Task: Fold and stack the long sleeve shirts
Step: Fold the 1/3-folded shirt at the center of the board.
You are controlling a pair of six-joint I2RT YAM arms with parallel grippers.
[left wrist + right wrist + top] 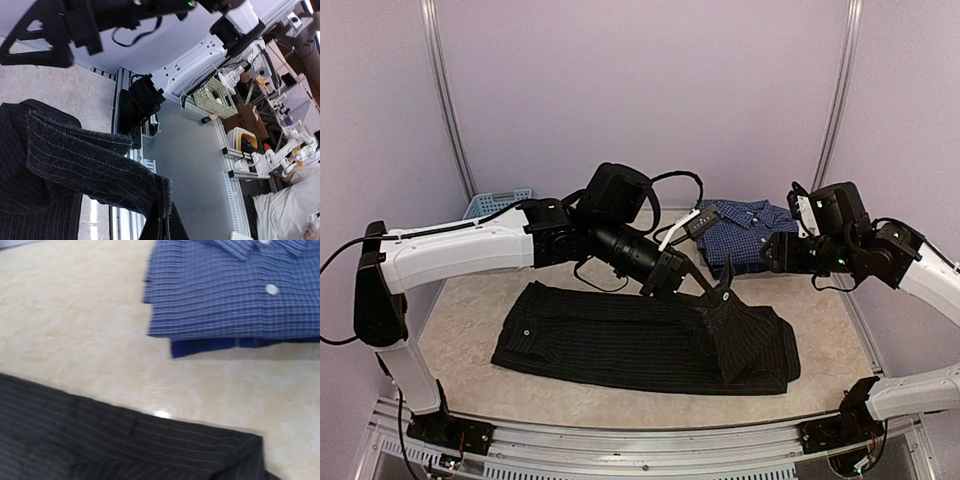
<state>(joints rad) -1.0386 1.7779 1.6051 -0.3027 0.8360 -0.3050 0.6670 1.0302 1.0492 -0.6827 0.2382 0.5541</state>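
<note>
Beige mottled table (460,340). Black pinstripe shirt (620,345) lies at centre, half-folded, its right part lifted. Left gripper (720,283) is clenched on it. Blue check shirt (750,225) sits folded at back right. Right gripper (778,252) hovers near it, part open.

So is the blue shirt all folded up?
Folded. The blue shirt lies as a neat rectangle, layers stacked at its edge, buttons on top.

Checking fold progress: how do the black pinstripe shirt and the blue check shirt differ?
The black pinstripe shirt lies long across the table, one end lifted by the left claw; the blue check shirt sits untouched. Black is partly folded; blue is fully folded. Both rest on the table, apart.
</note>
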